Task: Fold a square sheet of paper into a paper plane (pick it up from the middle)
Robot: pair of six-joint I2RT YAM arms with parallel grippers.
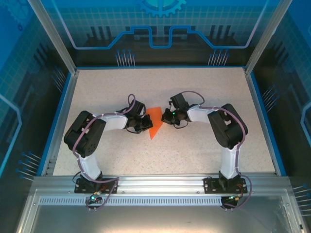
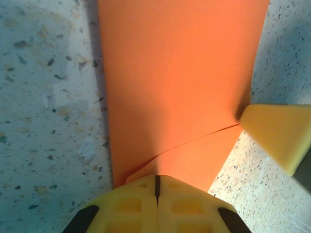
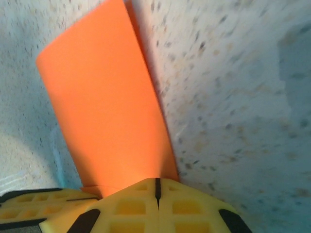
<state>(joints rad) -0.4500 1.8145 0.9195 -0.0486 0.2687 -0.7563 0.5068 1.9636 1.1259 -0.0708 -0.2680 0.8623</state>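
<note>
Top external shows the bright orange folded paper plane (image 1: 155,121), a narrow pointed dart, lying on the pale speckled table (image 1: 194,145) between the left gripper (image 1: 145,124) and the right gripper (image 1: 168,117), each touching one side of it. Left wrist has the left gripper's yellow fingers (image 2: 131,204) clenched together with no gap, the paper spreading ahead from their tips. Right wrist finds the right gripper's fingers pressed tight too, the paper slanting ahead and to the left of them.
</note>
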